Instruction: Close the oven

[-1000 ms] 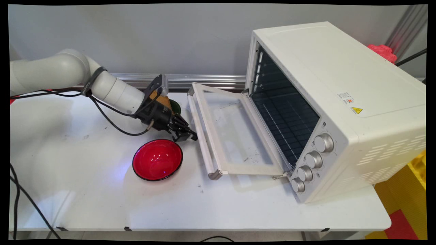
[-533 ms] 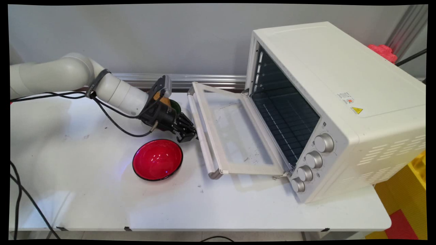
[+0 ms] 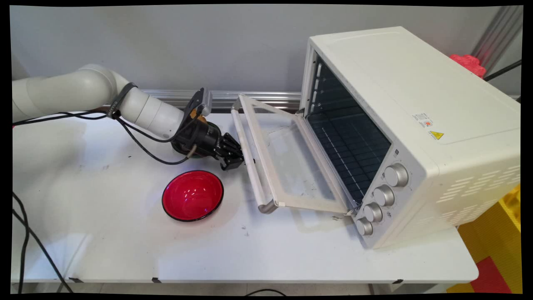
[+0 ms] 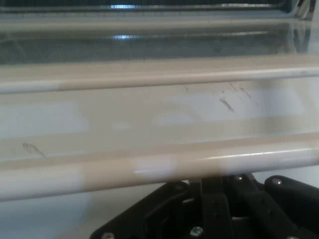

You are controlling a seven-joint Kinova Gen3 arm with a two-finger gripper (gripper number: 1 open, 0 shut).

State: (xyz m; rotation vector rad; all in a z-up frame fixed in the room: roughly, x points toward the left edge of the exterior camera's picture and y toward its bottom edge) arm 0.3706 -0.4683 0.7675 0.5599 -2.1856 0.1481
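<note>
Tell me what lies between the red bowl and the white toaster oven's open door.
Main view: only bare white table lies between the glossy red bowl and the open glass door. The black hand sits further back, at the door's handle bar.

Green bowl [image 3: 215, 126] mostly behind arm

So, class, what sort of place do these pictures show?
Probably a robotics lab's test bench, not a kitchen: a white toaster oven and red bowl sit on a bare white table, worked by a cabled robot arm.
</note>
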